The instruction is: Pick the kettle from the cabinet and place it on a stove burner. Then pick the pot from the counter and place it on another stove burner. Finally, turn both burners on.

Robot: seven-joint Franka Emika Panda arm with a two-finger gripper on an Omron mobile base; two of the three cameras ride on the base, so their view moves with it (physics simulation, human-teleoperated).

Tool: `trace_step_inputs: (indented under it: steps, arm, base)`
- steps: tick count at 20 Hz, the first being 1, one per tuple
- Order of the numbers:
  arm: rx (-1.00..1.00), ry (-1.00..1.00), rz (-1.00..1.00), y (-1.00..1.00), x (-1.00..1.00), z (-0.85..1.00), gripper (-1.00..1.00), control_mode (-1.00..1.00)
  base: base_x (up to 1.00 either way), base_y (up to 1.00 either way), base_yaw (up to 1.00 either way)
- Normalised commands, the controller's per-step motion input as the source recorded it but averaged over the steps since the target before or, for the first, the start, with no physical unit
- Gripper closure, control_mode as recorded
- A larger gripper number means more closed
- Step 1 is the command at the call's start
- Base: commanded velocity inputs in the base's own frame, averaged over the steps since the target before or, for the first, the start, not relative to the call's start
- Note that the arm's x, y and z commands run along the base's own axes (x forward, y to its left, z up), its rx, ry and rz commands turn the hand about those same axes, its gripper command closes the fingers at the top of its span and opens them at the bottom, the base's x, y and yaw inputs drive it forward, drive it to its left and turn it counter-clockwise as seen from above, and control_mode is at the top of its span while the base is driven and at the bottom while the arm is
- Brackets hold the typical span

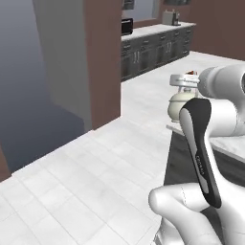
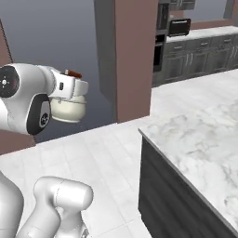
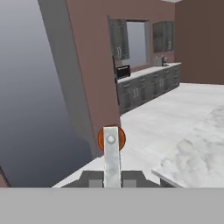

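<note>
The cream-white kettle [image 1: 178, 103] [image 2: 68, 109] hangs in the air beside the corner of the white marble counter [image 2: 200, 139] [image 1: 228, 146]. My gripper [image 1: 190, 76] [image 2: 72, 78] [image 3: 112, 177] is shut on the side of its arched handle. In the hand view the handle shows as a pale strip with the reddish-brown wooden grip [image 3: 111, 139] above my fingertips [image 3: 90, 179]. The kettle's body sits below the hand, upright, clear of the counter top. The pot, the cabinet and the stove burners are out of view.
A brown wall pillar [image 1: 103, 62] [image 2: 132, 56] stands ahead across the white tiled floor [image 1: 95, 167]. Dark base cabinets with a pale top [image 1: 153, 50] [image 2: 200, 56] line the far wall. The counter's dark side panel [image 2: 176, 195] drops to the floor on the right.
</note>
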Motion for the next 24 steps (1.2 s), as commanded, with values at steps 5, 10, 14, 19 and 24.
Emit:
trace_step_inputs:
  steps: [5,10,14,19,24]
  arm:
    - [0.0,0.0,0.0,0.0,0.0,0.0,1.0,1.0]
    - [0.0,0.0,0.0,0.0,0.0,0.0,1.0,1.0]
    - [0.0,0.0,0.0,0.0,0.0,0.0,1.0,1.0]
    - [0.0,0.0,0.0,0.0,0.0,0.0,1.0,1.0]
    - [0.0,0.0,0.0,0.0,0.0,0.0,1.0,1.0]
  base:
    - [0.54,0.69,-0.39]
    - [0.53,0.7,-0.39]
    - [0.44,0.72,-0.41]
    - [0.31,0.69,-0.44]
    - [0.35,0.67,-0.45]
